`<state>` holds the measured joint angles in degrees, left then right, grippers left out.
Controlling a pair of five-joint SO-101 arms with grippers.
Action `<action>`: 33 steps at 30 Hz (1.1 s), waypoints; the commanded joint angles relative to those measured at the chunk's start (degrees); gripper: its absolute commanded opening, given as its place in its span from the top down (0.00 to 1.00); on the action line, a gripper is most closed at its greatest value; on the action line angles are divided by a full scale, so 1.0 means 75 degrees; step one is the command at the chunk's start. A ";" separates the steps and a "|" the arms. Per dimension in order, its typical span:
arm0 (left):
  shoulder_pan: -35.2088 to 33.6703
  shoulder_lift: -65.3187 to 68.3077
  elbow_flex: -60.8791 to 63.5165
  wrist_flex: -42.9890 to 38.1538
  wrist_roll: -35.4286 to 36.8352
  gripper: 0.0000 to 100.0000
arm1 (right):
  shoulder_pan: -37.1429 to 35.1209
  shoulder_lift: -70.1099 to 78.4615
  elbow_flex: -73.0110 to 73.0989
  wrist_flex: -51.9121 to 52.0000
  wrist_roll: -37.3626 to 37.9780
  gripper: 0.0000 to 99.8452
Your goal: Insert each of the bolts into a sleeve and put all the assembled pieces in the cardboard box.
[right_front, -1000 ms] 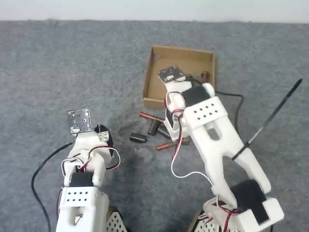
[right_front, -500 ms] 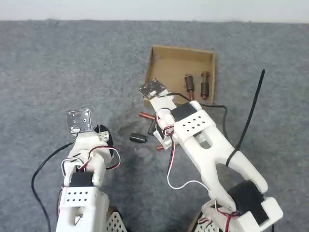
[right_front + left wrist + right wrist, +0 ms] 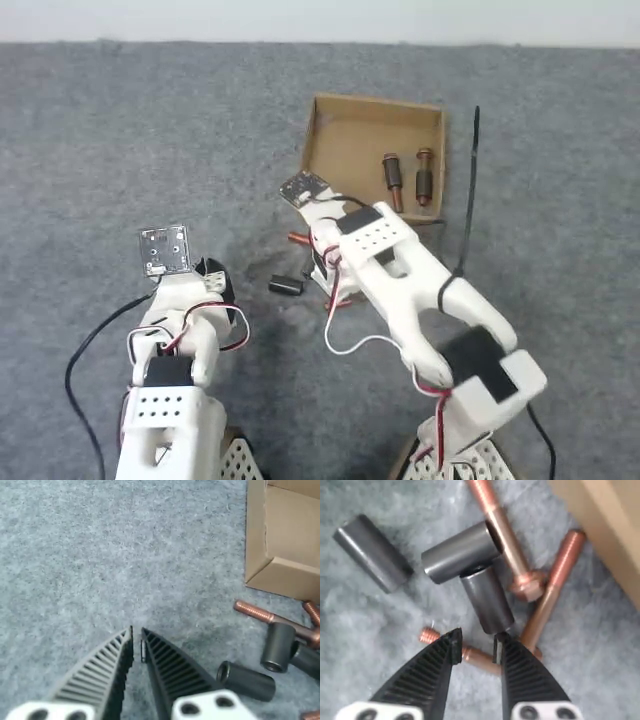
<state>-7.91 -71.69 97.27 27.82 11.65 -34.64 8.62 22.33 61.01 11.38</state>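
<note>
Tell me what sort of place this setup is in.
Probably a robotics test bench: a grey carpet-like mat as the work surface, with a shallow brown cardboard box and loose copper-coloured bolts and dark cylindrical sleeves beside it.

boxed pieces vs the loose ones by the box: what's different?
The two boxed pieces are assembled, each bolt in a sleeve; the loose bolts and loose sleeves are separate. Boxed pieces lie side by side in the cardboard box; loose ones lie jumbled on the carpet. Shared: copper bolts, dark sleeves.
</note>
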 commanded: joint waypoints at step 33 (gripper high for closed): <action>-0.0012 -0.0199 -0.0064 -0.0070 -0.0598 0.98 | -0.0627 0.0451 -0.1207 0.0123 0.1875 0.87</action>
<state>-7.91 -71.69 97.27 27.82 7.69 -38.24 11.60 16.18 63.38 24.22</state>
